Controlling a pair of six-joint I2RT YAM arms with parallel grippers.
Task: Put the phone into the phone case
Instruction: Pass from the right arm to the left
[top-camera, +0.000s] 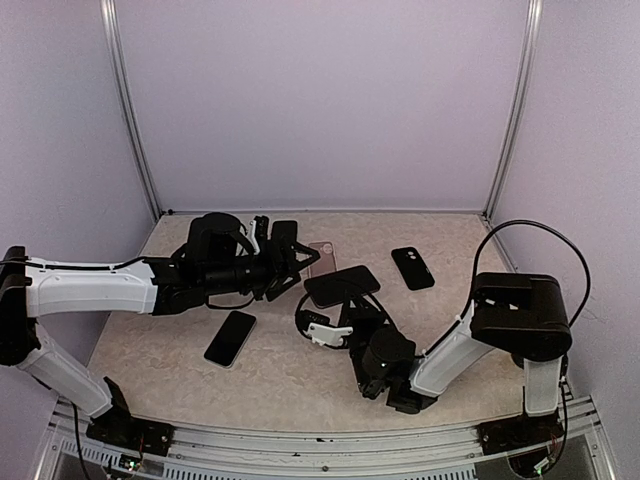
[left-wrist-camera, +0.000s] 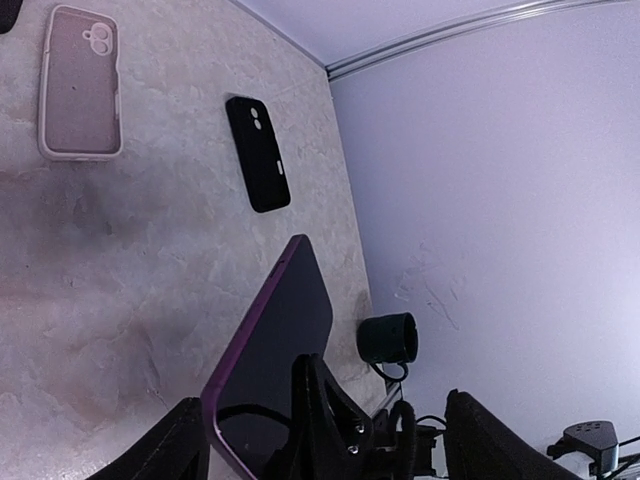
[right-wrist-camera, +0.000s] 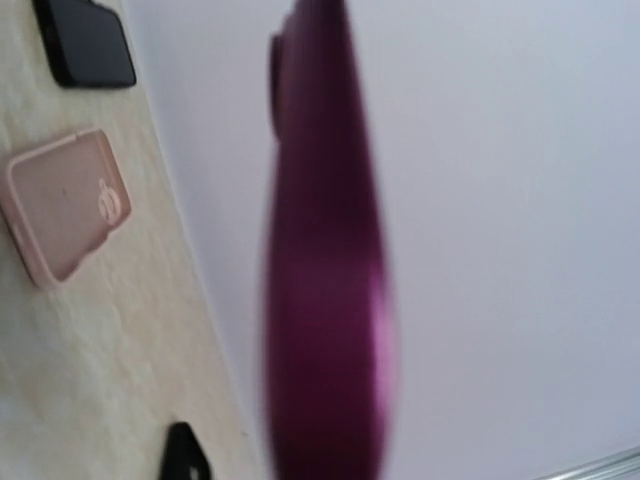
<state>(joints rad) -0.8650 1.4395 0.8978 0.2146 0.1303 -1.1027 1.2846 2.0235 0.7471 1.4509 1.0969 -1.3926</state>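
The phone (top-camera: 342, 285), purple-edged with a dark screen, is held tilted above the table with my right gripper (top-camera: 338, 308) shut on its near end. In the left wrist view the phone (left-wrist-camera: 275, 350) rises between my left gripper's two spread fingers (left-wrist-camera: 175, 445), and one right finger (left-wrist-camera: 325, 410) lies across its screen. My left gripper (top-camera: 300, 263) is open, just left of the phone, with nothing in it. The pink phone case (top-camera: 322, 258) lies flat and open side up behind the phone, and shows again as the pink case (left-wrist-camera: 80, 80) and the pink case (right-wrist-camera: 70, 200). The right wrist view shows the phone's blurred edge (right-wrist-camera: 325, 250).
A black case (top-camera: 412, 267) lies right of the pink one, camera cutouts up. A second dark phone (top-camera: 230, 338) lies flat at the front left. The booth's walls and metal posts (top-camera: 130, 110) close in the table at the back and sides.
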